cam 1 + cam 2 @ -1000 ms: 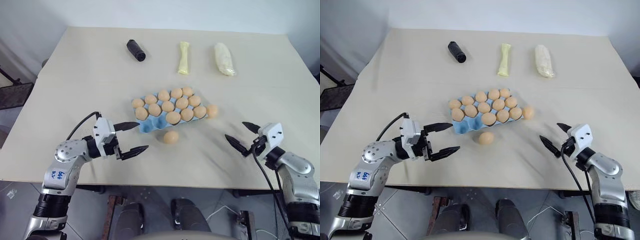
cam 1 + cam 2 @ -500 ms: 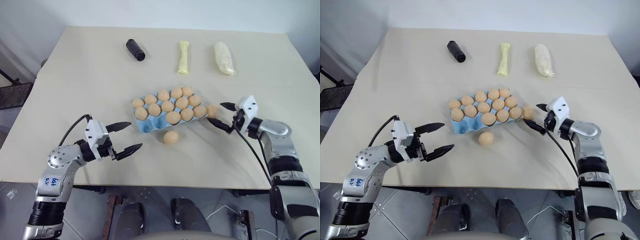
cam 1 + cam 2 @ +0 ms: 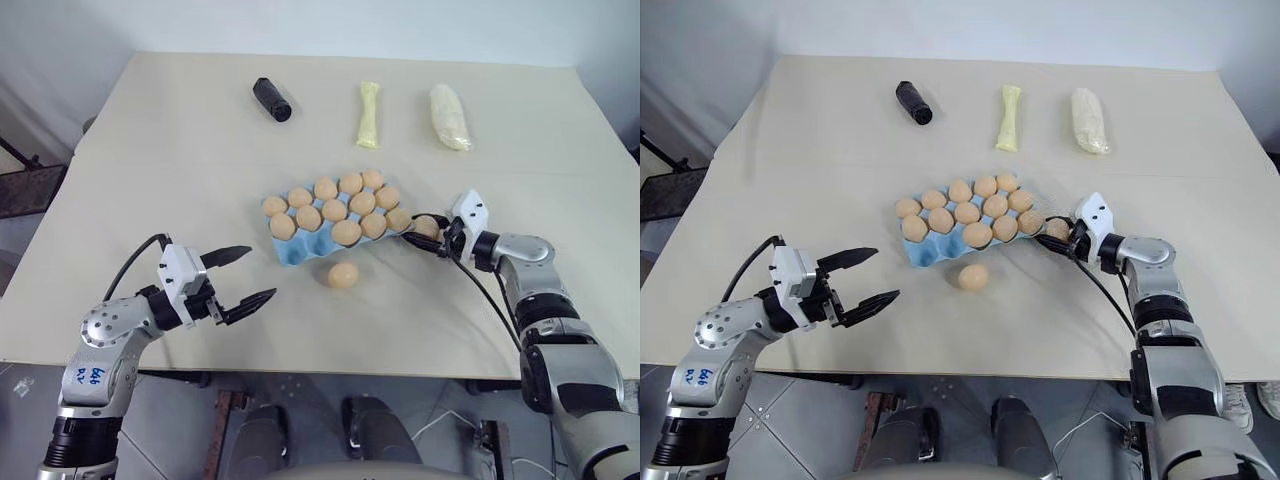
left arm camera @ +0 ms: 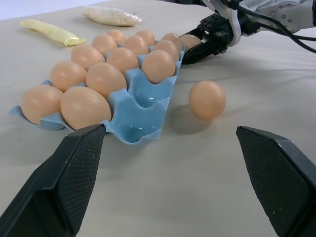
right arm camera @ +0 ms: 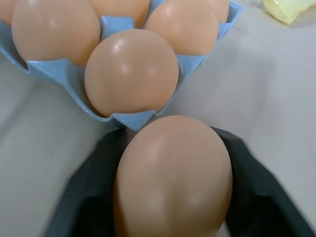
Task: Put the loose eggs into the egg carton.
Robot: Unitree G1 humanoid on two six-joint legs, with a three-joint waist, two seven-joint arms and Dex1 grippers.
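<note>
Left gripper (image 3: pixel 240 278) hangs at about 8 o'clock of the egg carton (image 3: pixel 300 247), its two black fingers spread wide and holding nothing, well short of the tray. Between them, in the left wrist view, lie the carton's near corner with two empty blue cups and, just beside it, a loose egg (image 3: pixel 343 274) on the table (image 3: pixel 150 150) at about 6 o'clock of the tray. That egg looks light, smooth and brittle, likely to roll at a touch, so I would take it across its middle with a gentle squeeze. Thirteen eggs sit in the carton's pockets, leaving the front-left cups free. At the tray's 3 o'clock corner, right gripper (image 3: pixel 424 230) has its fingers clamped on the second loose egg (image 5: pixel 174 180), which sits touching or nearly touching the scalloped edge; whether it is off the table I cannot tell. Far across the table, at 12 o'clock, lie a black cylinder (image 3: pixel 271 100), a yellow roll (image 3: pixel 368 115) and a white roll (image 3: pixel 448 117), none in play.
</note>
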